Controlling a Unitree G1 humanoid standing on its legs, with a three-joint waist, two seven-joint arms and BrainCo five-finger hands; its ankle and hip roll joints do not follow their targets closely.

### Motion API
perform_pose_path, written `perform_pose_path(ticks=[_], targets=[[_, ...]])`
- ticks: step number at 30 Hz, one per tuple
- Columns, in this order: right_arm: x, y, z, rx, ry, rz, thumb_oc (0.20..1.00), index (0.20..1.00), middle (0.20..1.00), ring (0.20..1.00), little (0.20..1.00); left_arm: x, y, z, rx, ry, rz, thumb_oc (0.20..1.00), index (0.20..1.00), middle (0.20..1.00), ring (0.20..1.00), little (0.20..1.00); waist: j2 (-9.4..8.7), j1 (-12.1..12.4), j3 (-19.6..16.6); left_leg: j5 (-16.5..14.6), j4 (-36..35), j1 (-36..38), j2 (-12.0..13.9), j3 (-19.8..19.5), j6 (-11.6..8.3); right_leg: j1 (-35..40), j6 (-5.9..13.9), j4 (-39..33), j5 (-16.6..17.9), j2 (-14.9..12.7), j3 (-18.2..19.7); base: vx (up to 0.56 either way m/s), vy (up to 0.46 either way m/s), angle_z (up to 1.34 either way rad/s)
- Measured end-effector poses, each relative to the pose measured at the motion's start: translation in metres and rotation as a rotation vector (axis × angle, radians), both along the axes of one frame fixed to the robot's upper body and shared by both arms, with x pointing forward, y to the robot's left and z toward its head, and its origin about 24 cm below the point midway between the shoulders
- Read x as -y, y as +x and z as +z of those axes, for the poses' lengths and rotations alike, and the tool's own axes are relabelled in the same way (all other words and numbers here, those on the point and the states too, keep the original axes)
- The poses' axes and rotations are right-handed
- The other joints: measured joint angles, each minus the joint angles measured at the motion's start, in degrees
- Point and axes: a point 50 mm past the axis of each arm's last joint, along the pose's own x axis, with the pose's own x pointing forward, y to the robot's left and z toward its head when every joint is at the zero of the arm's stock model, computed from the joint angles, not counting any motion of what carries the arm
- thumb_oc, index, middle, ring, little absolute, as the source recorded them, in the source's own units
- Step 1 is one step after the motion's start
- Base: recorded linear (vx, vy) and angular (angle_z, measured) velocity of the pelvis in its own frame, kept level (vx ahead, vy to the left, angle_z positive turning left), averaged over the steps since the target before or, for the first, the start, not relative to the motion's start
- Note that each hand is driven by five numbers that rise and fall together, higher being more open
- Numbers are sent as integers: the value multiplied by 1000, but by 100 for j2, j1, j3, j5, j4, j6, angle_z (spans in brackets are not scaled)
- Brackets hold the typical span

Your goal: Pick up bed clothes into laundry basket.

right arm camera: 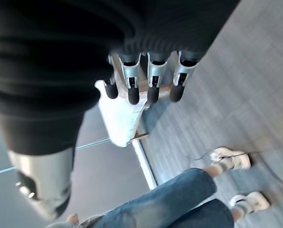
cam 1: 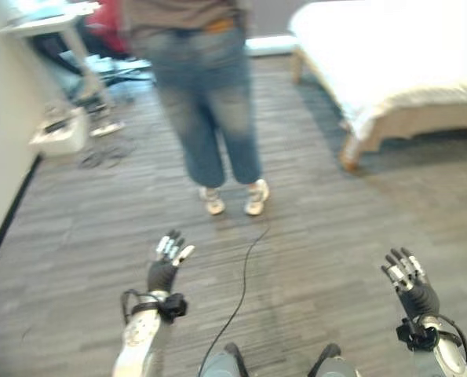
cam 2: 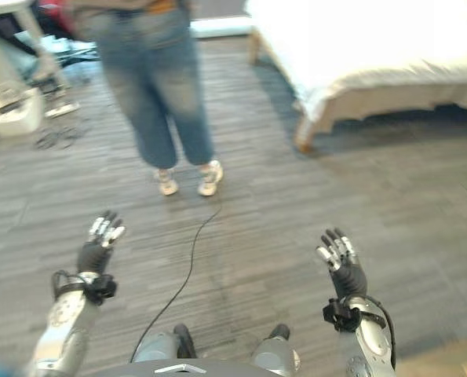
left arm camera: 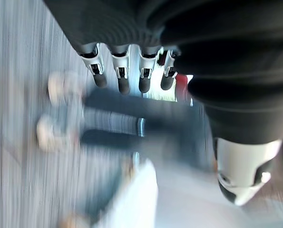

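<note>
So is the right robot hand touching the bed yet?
Apart. In the left eye view the right robot hand is raised with open fingers over bare floor, well short of the bed.

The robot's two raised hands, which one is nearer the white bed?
The right hand: it is raised on the same side as the white bed with wooden legs, while the left hand is raised below the person in blue jeans.
</note>
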Motion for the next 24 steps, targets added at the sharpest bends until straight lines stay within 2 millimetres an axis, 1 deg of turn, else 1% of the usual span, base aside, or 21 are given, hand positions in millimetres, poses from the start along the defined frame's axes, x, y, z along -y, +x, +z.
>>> perform_pose_path(ticks=[1, 2, 3, 4, 5, 6, 7, 8, 9, 10, 11, 12, 13, 14, 16, 17, 18, 19, 21, 23, 24], targets=[[-4, 5, 3, 17, 4, 13, 1000, 1000, 1000, 1000, 1000, -6, -1, 0, -12, 21, 13, 1000, 1000, 1000, 1000, 1000, 78, -89, 14, -42, -15, -121, -46, -39, 70, -352, 57, 470, -106, -20, 526, -3, 238, 58], [-8, 7, 3, 21, 9, 27, 1000, 1000, 1000, 1000, 1000, -8, 0, 0, -16, 33, 14, 1000, 1000, 1000, 1000, 1000, 36, -156, -40, 39, -163, -187, -75, 7, -55, -584, 112, 668, -251, 74, 822, 34, 284, 61], [-12, 8, 2, 21, 18, 46, 1000, 1000, 1000, 1000, 1000, -12, 0, -1, -25, 51, 20, 1000, 1000, 1000, 1000, 1000, 65, -219, -33, 101, -512, -124, -231, 14, -59, -805, 132, 647, -456, 298, 1278, 12, 197, 60], [-19, 5, 2, 31, 39, 67, 1000, 1000, 1000, 1000, 1000, -17, -6, -6, -60, 76, 37, 1000, 1000, 1000, 1000, 1000, 87, -385, -9, 814, -1270, 112, -531, -239, 384, -963, 275, 440, -996, 1093, 2828, 55, 122, 64], [-18, -5, -5, 1, 53, 50, 1000, 1000, 1000, 1000, 1000, -16, -5, -4, -54, 92, 31, 1000, 1000, 1000, 1000, 1000, 34, -480, -6, 835, -1395, 229, -719, -234, 402, -876, 186, 380, -1065, 1053, 2684, 45, 98, 60], [-16, -14, -11, -37, 55, 48, 1000, 1000, 1000, 1000, 1000, -15, -7, -3, -45, 90, 36, 1000, 1000, 1000, 1000, 1000, 1, -504, -37, 796, -1397, 252, -834, -210, 407, -874, 116, 458, -1097, 992, 2459, 61, 83, 41], [-15, -18, -14, -55, 55, 45, 1000, 1000, 1000, 1000, 1000, -15, -9, -2, -37, 87, 46, 1000, 1000, 1000, 1000, 1000, 47, -506, -35, 727, -1399, 249, -885, -206, 444, -872, 123, 508, -1114, 998, 2305, 79, 72, 14], [-15, -22, -16, -69, 56, 42, 1000, 1000, 1000, 1000, 1000, -17, -12, -2, -34, 84, 62, 1000, 1000, 1000, 1000, 1000, 40, -506, -46, 688, -1406, 281, -916, -205, 445, -892, 124, 535, -1114, 1021, 2180, 69, 52, -19], [-14, -24, -18, -82, 55, 41, 1000, 1000, 1000, 1000, 1000, -20, -24, -9, -57, 66, 121, 1000, 1000, 1000, 1000, 1000, 116, -440, -33, 573, -1434, 277, -915, -116, 76, -846, 73, 514, -1081, 1176, 1765, 83, 22, -40], [-17, -24, -21, -91, 67, 42, 1000, 1000, 1000, 1000, 1000, -23, -28, -14, -77, 60, 157, 1000, 1000, 1000, 1000, 1000, -25, -373, -5, 342, -1086, 221, -905, -135, -621, -793, -56, 367, -968, 1115, 1724, 58, 7, -34], [-21, -22, -22, -82, 83, 45, 1000, 1000, 1000, 1000, 1000, -25, -27, -12, -75, 71, 161, 1000, 1000, 1000, 1000, 1000, -300, -360, -25, 122, -17, -235, -1066, -690, 627, -742, 5, 358, -761, 762, 1919, 78, 14, -35], [-20, -15, -23, -87, 65, 70, 1000, 1000, 1000, 1000, 1000, -23, -34, -20, -103, 47, 177, 1000, 1000, 1000, 1000, 1000, -221, -271, -56, -307, 429, -398, -783, -1184, 536, -623, 380, 255, -963, 722, 2388, 95, 15, -57], [-20, -6, -25, -102, 61, 81, 1000, 1000, 1000, 1000, 1000, -19, -37, -30, -134, -3, 211, 1000, 1000, 1000, 1000, 1000, -208, -161, -50, -310, 259, -259, -755, -1048, 473, -485, 315, 117, -1096, 724, 2441, 95, 15, -67], [-20, -1, -21, -84, 56, 81, 1000, 1000, 1000, 1000, 1000, -12, -38, -34, -141, -39, 208, 1000, 1000, 1000, 1000, 1000, -149, -159, -87, -170, 39, -152, -773, -1059, 446, -306, 294, -114, -1125, 783, 2392, 91, 0, -45], [-20, 3, -12, -43, 5, 78, 1000, 1000, 1000, 1000, 1000, 2, -35, -36, -126, -108, 179, 1000, 1000, 1000, 1000, 1000, -125, -181, -179, 220, -664, 83, -897, -1046, 473, 121, 303, -581, -1121, 906, 2340, 58, 8, -6], [-19, 6, -8, -28, -16, 79, 1000, 1000, 1000, 1000, 1000, 3, -32, -33, -113, -115, 167, 1000, 1000, 1000, 1000, 1000, -173, -197, -213, 331, -862, 148, -954, -1041, 478, 242, 300, -679, -1123, 949, 2323, 61, 9, -5], [-17, 9, -4, -7, -49, 62, 1000, 1000, 1000, 1000, 1000, 4, -22, -23, -69, -99, 138, 1000, 1000, 1000, 1000, 1000, -204, -218, -247, 548, -1194, 243, -1080, -1036, 551, 404, 298, -738, -1121, 962, 2285, 76, 3, -5], [-15, 8, -5, -18, -61, 43, 1000, 1000, 1000, 1000, 1000, 6, -14, -18, -47, -88, 106, 1000, 1000, 1000, 1000, 1000, -209, -209, -260, 658, -1306, 259, -1101, -1035, 575, 422, 314, -750, -1176, 961, 2217, 68, -36, 0], [-15, 11, -4, -15, -69, 38, 1000, 1000, 1000, 1000, 1000, 9, 2, -6, 15, -83, 79, 1000, 1000, 1000, 1000, 1000, -159, -274, -256, 747, -1479, 301, -1102, -1038, 531, 411, 323, -774, -1201, 964, 2208, 75, -44, 4], [-18, 6, -7, -35, -68, 52, 1000, 1000, 1000, 1000, 1000, 8, 3, -4, 32, -79, 83, 1000, 1000, 1000, 1000, 1000, -111, -341, -334, 812, -1595, 341, -1105, -1045, 502, 452, 325, -919, -1200, 955, 2223, 71, -56, -2], [-18, 4, -8, -40, -73, 56, 1000, 1000, 1000, 1000, 1000, 7, 1, -4, 34, -76, 89, 1000, 1000, 1000, 1000, 1000, -138, -358, -353, 821, -1591, 323, -1107, -1016, 488, 472, 322, -980, -1203, 958, 2235, 36, -41, -9]])
